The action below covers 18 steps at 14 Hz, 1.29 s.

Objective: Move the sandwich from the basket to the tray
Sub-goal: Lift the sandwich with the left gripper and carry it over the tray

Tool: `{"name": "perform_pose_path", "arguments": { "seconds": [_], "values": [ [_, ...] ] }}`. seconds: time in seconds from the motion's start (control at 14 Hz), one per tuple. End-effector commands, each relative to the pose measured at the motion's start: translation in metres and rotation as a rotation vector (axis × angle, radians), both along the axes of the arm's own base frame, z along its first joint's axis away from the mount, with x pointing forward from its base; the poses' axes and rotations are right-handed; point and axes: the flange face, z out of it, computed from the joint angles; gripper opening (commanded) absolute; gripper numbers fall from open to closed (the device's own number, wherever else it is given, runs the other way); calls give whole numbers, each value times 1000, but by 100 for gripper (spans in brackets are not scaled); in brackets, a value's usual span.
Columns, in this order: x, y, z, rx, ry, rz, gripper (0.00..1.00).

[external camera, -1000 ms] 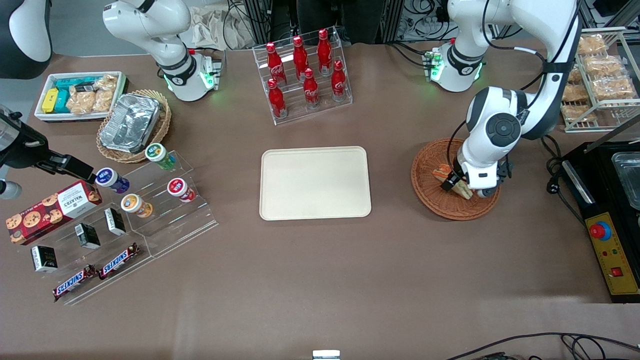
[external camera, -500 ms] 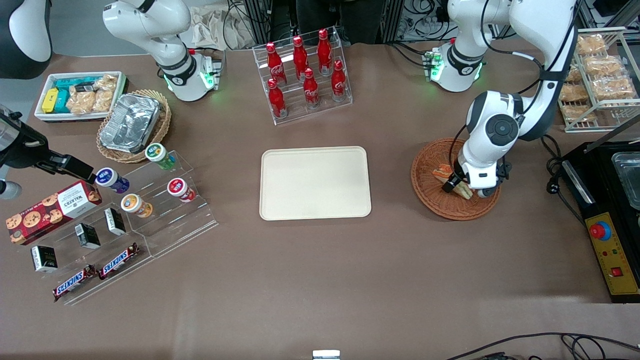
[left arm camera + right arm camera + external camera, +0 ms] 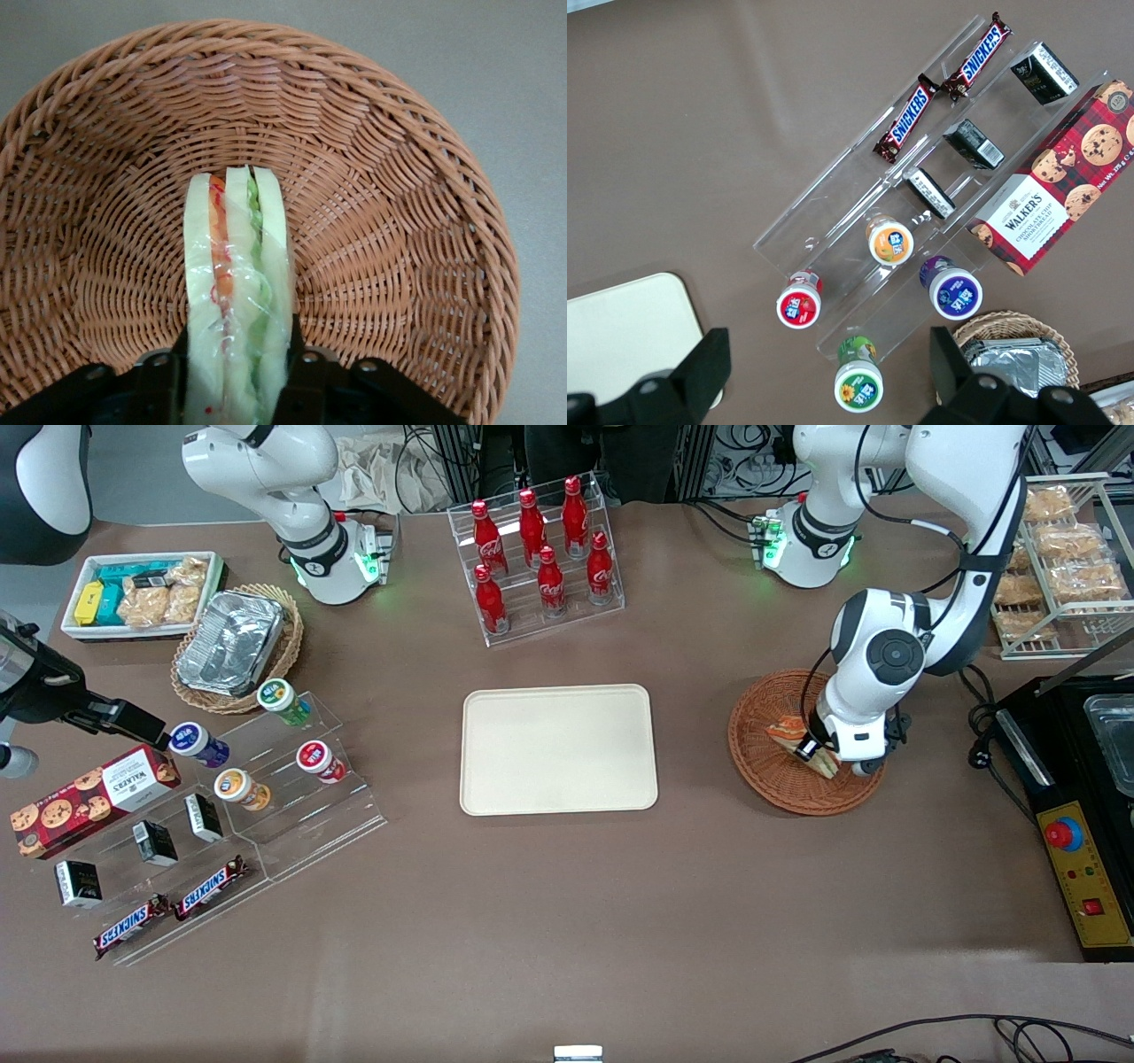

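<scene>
Carrying everything, the brown table (image 3: 567, 921) stretches well away from the claw (image 3: 813, 754) toward the parked arm's end. Between the claw and that end lies the tray (image 3: 558, 749), flat and bare, well apart from the claw. Directly under the claw sits the basket (image 3: 762, 762), its woven rim ringing the claw on all sides in the front view. Smallest is the sandwich (image 3: 788, 737), inside the basket and pinched in the claw, whose two fingers (image 3: 159, 390) press against the outer bread slices, one on each face.

From the front, the arm's wrist covers much of the sandwich and only an orange-and-white end pokes out beside the claw. The left wrist view shows what the front hides: the sandwich (image 3: 235, 292) stands on edge, wrapped in clear film, with orange, red and green layers between white slices, reaching from the fingers toward the basket (image 3: 390, 221) centre.
</scene>
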Motion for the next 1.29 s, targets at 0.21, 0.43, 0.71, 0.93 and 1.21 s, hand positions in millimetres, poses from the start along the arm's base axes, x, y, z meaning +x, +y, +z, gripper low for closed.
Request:
{"name": "perform_pose_path", "arguments": {
  "seconds": [0.21,0.43,0.71,0.93,1.21],
  "values": [
    [18,-4,63,20,-55,-30,0],
    [41,-28,127,39,-1,-154,0],
    [58,-70,203,4,-32,-336,0],
    [49,-103,242,-79,-48,-510,0],
    [24,-174,243,-107,-57,-700,0]
  ]
}}
